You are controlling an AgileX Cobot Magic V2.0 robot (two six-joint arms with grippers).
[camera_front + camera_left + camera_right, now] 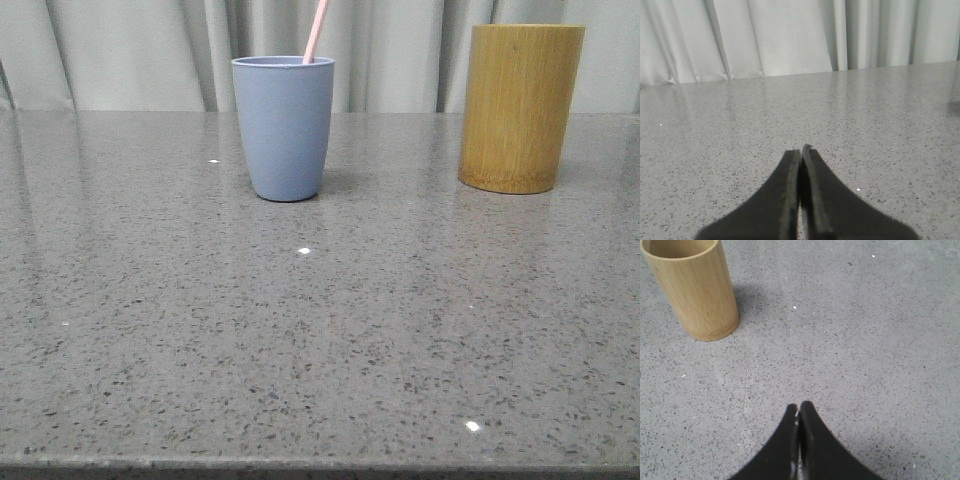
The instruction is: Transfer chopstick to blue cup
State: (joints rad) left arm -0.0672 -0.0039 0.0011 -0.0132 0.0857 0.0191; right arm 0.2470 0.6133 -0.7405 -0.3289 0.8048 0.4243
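Observation:
The blue cup [284, 128] stands upright on the grey table [320, 330], left of centre at the back. A pale pink chopstick [316, 30] leans out of its rim and runs past the top of the front view. Neither gripper shows in the front view. In the left wrist view my left gripper [801, 150] is shut with nothing between its fingers, above bare tabletop. In the right wrist view my right gripper [799, 407] is also shut and empty, a good way from the bamboo cylinder [692, 287].
A tall yellow-brown bamboo cylinder [518, 107] stands at the back right of the table; its inside looks empty in the right wrist view. Grey curtains [150, 50] hang behind the table. The table's front edge [320, 465] runs along the bottom of the front view.

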